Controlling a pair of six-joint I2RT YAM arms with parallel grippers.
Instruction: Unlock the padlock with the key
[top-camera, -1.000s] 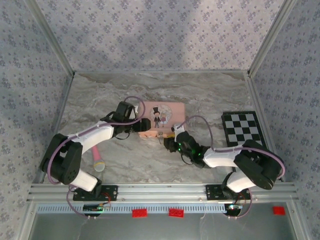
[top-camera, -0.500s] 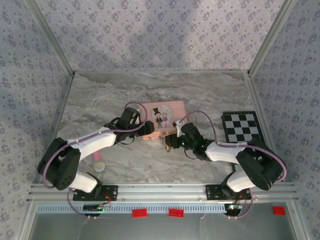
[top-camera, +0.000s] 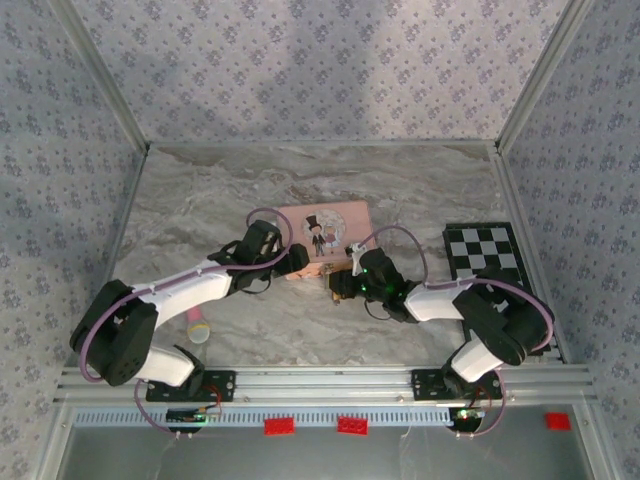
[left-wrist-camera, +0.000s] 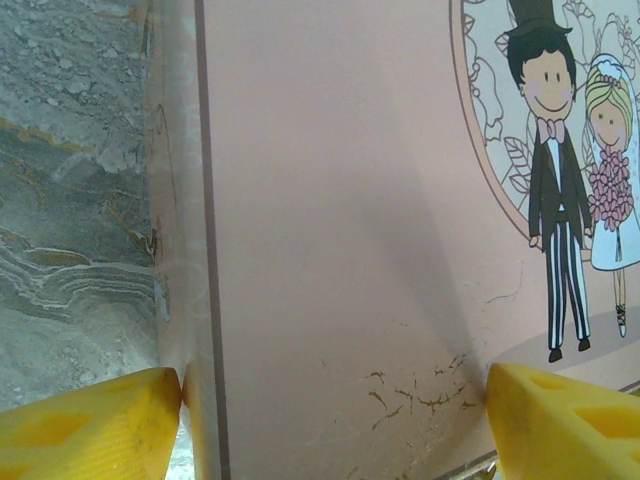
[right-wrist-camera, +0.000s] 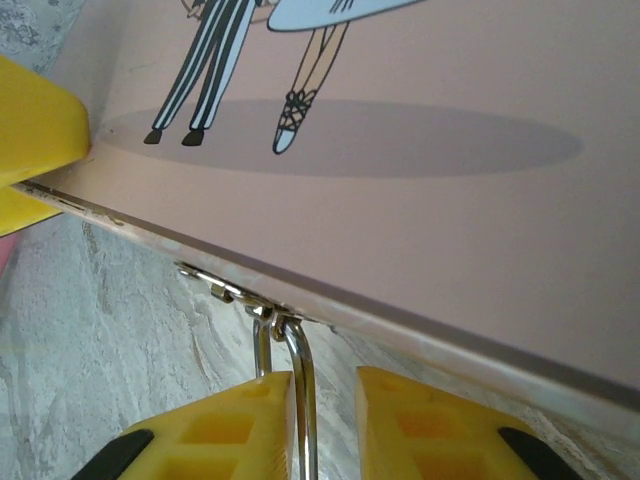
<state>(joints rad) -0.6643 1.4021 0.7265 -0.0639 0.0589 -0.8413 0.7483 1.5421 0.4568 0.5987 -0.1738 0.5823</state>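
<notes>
The pink picture tin (top-camera: 322, 234) lies mid-table. My left gripper (top-camera: 297, 260) is shut on its near-left corner. In the left wrist view one yellow finger (left-wrist-camera: 95, 425) presses the side wall of the tin (left-wrist-camera: 330, 230) and the other (left-wrist-camera: 565, 425) presses the front edge. The padlock's silver shackle (right-wrist-camera: 303, 400) hangs from the hasp (right-wrist-camera: 225, 290) on the tin's front edge. My right gripper (right-wrist-camera: 325, 378) (top-camera: 338, 283) stands narrowly open round it. The shackle lies against the left finger, with a gap to the right one. The padlock's body and the key are hidden.
A black-and-white checkered board (top-camera: 487, 255) lies at the right. A pink stick with a yellow tip (top-camera: 195, 322) rests by the left arm. Patterned walls close in three sides, and a metal rail (top-camera: 320, 380) runs along the near edge.
My right gripper has stayed at the tin's front edge and its jaws have narrowed round the shackle. The left gripper has shifted slightly right along the tin.
</notes>
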